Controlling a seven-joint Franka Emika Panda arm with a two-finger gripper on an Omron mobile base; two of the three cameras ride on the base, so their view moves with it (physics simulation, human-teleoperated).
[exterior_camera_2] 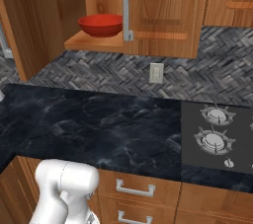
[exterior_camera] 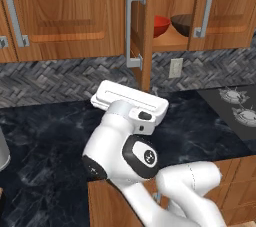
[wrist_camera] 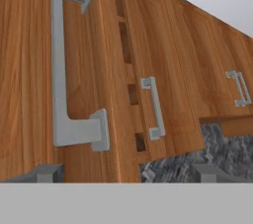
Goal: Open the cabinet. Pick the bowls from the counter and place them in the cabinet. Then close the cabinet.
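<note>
Hand view puts the gripper [wrist_camera: 123,172] near the open left door of the cabinet [wrist_camera: 106,70], its jaws spread wide with nothing between them, the door's grey bar handle [wrist_camera: 62,70] at the left of the frame. In the left base view both bowls, the red bowl [exterior_camera: 161,25] and the dark wood-grain bowl [exterior_camera: 183,23], are seen on the shelf at upper right; the table [exterior_camera_2: 99,124] carries no bowl. Closing appears to be the step in hand: the door is judged ready to be pushed shut
</note>
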